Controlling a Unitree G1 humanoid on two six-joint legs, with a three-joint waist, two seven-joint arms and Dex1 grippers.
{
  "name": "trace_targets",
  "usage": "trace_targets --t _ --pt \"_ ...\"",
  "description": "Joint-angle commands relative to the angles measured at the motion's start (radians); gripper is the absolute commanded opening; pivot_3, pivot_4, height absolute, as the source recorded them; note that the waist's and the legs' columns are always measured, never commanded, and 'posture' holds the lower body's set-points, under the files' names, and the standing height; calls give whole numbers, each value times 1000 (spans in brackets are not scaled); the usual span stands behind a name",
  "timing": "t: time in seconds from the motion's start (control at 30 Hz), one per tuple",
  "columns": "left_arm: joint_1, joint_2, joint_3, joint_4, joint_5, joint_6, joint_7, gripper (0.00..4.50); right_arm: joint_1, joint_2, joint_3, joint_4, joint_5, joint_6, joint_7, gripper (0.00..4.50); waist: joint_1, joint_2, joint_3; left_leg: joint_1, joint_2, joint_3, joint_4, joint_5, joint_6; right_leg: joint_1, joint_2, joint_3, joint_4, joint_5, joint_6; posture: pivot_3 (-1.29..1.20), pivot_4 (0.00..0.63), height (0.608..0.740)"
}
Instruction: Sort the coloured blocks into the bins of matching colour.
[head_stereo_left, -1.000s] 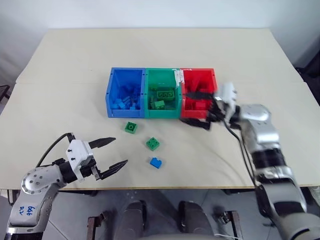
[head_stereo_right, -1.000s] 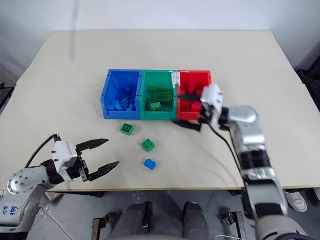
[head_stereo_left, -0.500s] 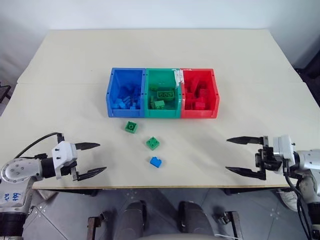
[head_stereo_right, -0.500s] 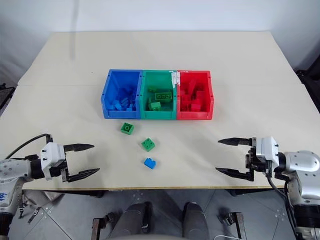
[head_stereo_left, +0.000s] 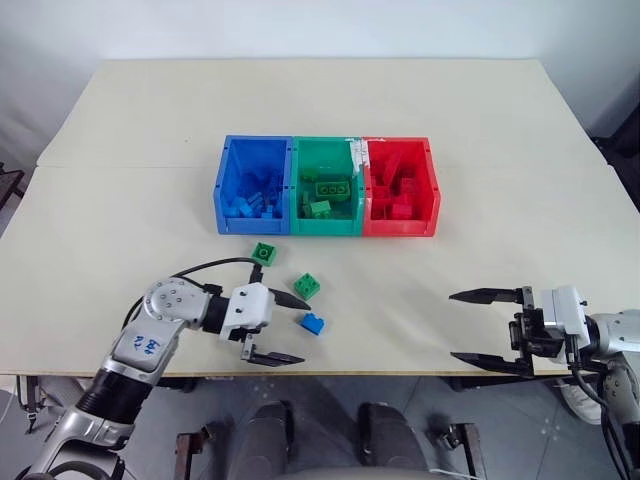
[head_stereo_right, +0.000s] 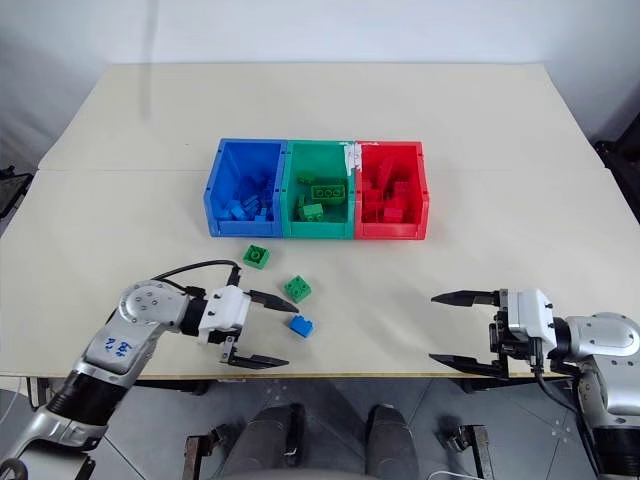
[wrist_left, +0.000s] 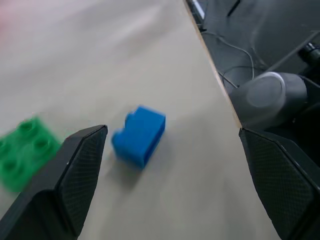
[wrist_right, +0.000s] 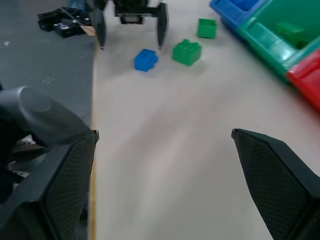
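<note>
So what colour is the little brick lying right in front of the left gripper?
Blue. The brick shows best in the left wrist view, lying between the open fingers of the left gripper.

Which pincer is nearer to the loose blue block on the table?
Left. The left pincer is open right beside the blue block, pointing at it. The right pincer, also open, stands far off toward the table's right side.

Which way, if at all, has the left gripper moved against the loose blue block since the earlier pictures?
Yes. The left gripper, jaws open, has swung in from the table's left front edge toward the blue block, which has not moved.
</note>
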Motion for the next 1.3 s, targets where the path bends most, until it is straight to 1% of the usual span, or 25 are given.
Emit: trace_targets --t 0.03,0.2,0.33,0.37,0.4,0.53,0.57,0.6,0.63,0.7,0.73,0.77,0.8,0.87,0.93,1.07,1.23,1.3 --pt "-31 -19 -18 49 33 -6 9 4500 10 22 7 -72 47 15 -7 4455 0 0 0 0 0 0 1 0 0 0 0 0 1 0 0 0 150 740" --pt "-64 -50 -39 105 63 -4 15 4500 7 52 36 -98 48 22 -26 4455 12 0 0 -1 0 -1 6 -2 1 1 0 0 2 0 0 0 150 740" --pt "-73 -79 -46 118 60 3 17 3714 -3 60 49 -88 41 15 -34 4500 18 0 0 -2 0 -1 8 -2 2 1 0 1 1 1 1 0 150 740" --pt "-74 -86 -45 119 60 6 21 3300 -5 61 50 -83 39 12 -35 4500 18 0 0 -2 0 -1 9 -2 2 2 0 1 1 1 2 0 150 740" --pt "-75 -90 -45 117 59 8 22 3043 -7 62 51 -80 38 10 -35 4500 18 0 0 -2 0 -1 9 -2 2 2 0 1 1 1 2 0 150 740" --pt "-71 -97 -37 119 65 10 38 1737 -12 65 56 -74 34 6 -37 4500 17 0 0 -2 0 -1 9 -3 2 2 0 1 1 1 2 0 150 740" --pt "-70 -99 -33 120 67 7 47 1469 -13 66 58 -73 34 6 -37 4500 17 0 0 -2 0 -1 9 -3 2 2 0 1 1 1 2 0 150 740" --pt "-66 -103 -24 120 64 4 59 1091 -14 68 61 -72 32 5 -38 4500 17 0 0 -2 0 -1 9 -3 2 2 0 1 1 1 2 0 150 740" --pt "-62 -110 -8 118 54 -5 74 1005 -15 70 63 -72 31 4 -39 4500 17 0 0 -2 0 -1 9 -3 2 2 0 1 1 1 2 0 150 740" --pt "-55 -125 32 110 28 -17 106 971 -16 73 66 -72 32 4 -41 4500 17 0 0 -2 0 -1 9 -3 2 2 0 1 1 1 2 0 150 740" --pt "-51 -144 79 97 -12 -62 122 909 -17 76 66 -72 34 5 -44 4500 16 0 0 -2 0 -1 9 -3 2 2 0 1 1 1 2 0 150 740" --pt "-48 -154 119 81 -44 -67 141 887 -18 80 66 -73 37 6 -49 4500 16 0 0 -2 0 -1 9 -3 2 2 0 1 1 1 2 0 150 740" --pt "-45 -163 165 59 -90 -63 151 887 -21 85 65 -76 42 7 -56 4500 16 0 0 -2 0 -1 9 -3 2 2 0 1 1 1 2 0 150 740" --pt "-50 -159 236 42 -129 -34 195 887 -34 103 58 -88 63 17 -78 4500 16 0 0 -2 0 -2 9 -3 2 2 0 1 1 1 2 0 150 740" --pt "-82 -157 301 51 -131 -27 270 887 -53 128 54 -106 84 34 -115 4500 16 0 0 -2 0 -2 9 -2 2 2 0 1 2 1 2 0 150 740" --pt "-194 -163 367 134 -114 6 389 887 -84 168 55 -125 97 50 -176 4500 18 -1 0 -2 0 -2 10 -2 2 2 0 0 2 1 2 0 150 740" --pt "-358 -187 376 314 -46 10 527 887 -128 218 28 -120 102 63 -281 4500 20 -1 0 -2 -2 -3 10 -2 2 4 0 1 1 2 4 0 150 740" --pt "-438 -194 367 439 18 2 617 887 -151 246 -7 -97 104 55 -351 4500 18 -1 0 -2 -2 -3 10 -2 2 4 0 0 1 2 4 0 150 740"
